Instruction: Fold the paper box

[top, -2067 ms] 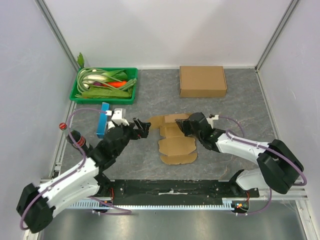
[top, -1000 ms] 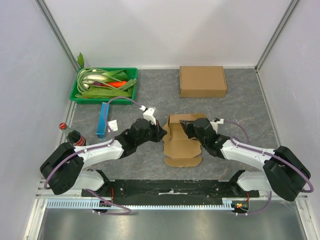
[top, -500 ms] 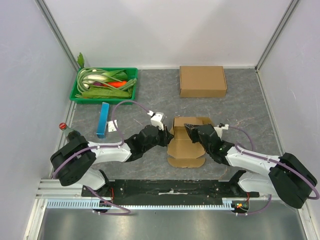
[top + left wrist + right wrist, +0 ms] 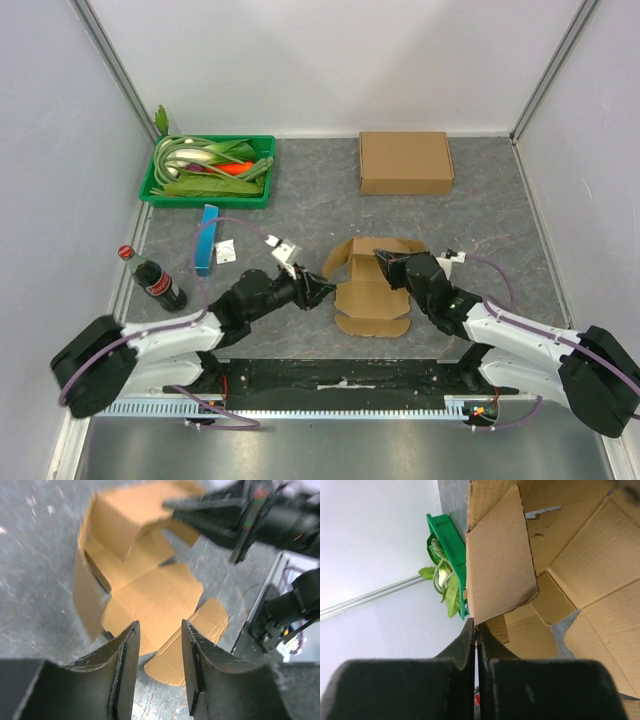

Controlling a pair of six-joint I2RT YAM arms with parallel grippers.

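— Where is the box [image 4: 372,300]?
— Half-folded, lying on the table [image 4: 480,220], toward six o'clock from its middle.
— And the grippers?
— The left gripper [image 4: 159,625] sits at the box's nine o'clock, fingers parted, holding nothing. The right gripper [image 4: 476,626], at one o'clock, pinches a raised flap [image 4: 500,560] tight.

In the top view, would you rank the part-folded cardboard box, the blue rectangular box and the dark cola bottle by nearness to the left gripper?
From the left gripper:
1. Part-folded cardboard box, directly right.
2. Blue rectangular box, back left.
3. Dark cola bottle, far left.
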